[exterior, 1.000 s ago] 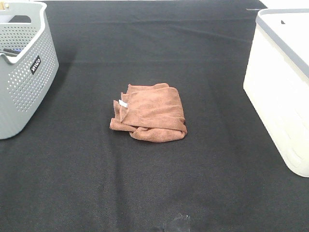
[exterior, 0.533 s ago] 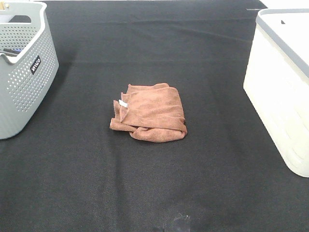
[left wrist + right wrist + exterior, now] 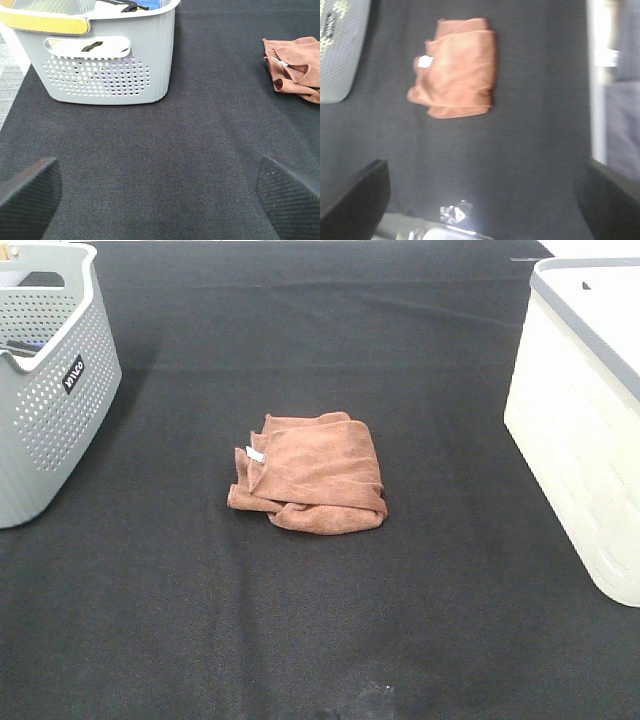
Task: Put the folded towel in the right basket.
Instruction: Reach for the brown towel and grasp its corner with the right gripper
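The folded brown towel (image 3: 312, 474) lies on the black table mat, midway between the two baskets. The right basket (image 3: 590, 430) is white with a grey rim and stands at the right edge. Neither gripper shows in the exterior high view. The left gripper (image 3: 160, 200) is open and empty, its fingertips (image 3: 30, 200) wide apart low over the mat, with the towel (image 3: 295, 70) well off to one side. The right gripper (image 3: 482, 200) is open and empty, high above the mat, with the towel (image 3: 457, 67) ahead of it. A blurred edge of the white basket (image 3: 598, 100) shows there.
A grey perforated basket (image 3: 45, 390) with items inside stands at the far left, close in front of the left gripper (image 3: 105, 65). It also shows in the right wrist view (image 3: 340, 50). A small shiny scrap (image 3: 370, 700) lies near the mat's front edge.
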Robot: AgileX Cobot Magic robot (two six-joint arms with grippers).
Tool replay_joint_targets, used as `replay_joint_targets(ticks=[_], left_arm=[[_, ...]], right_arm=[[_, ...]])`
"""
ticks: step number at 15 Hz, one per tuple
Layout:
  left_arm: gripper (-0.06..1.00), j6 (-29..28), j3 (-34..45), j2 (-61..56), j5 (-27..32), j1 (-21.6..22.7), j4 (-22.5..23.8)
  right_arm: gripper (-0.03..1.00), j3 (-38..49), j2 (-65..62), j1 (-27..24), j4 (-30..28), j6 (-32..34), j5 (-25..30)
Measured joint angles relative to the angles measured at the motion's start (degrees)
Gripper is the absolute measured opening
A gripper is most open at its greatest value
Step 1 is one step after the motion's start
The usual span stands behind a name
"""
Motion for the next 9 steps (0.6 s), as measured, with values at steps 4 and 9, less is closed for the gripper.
replay_joint_targets(ticks=[4,9], left_arm=[[0.99,0.0,0.0,0.0,0.0,0.0,0.0],[0.99,0.0,0.0,0.0,0.0,0.0,0.0]], right_arm=[[0.95,-4.6,16.9,12.5,2.2,-1.1,-5.0],[0.95,-5.1,34.4,14.6,5.8,-1.4,-19.3]])
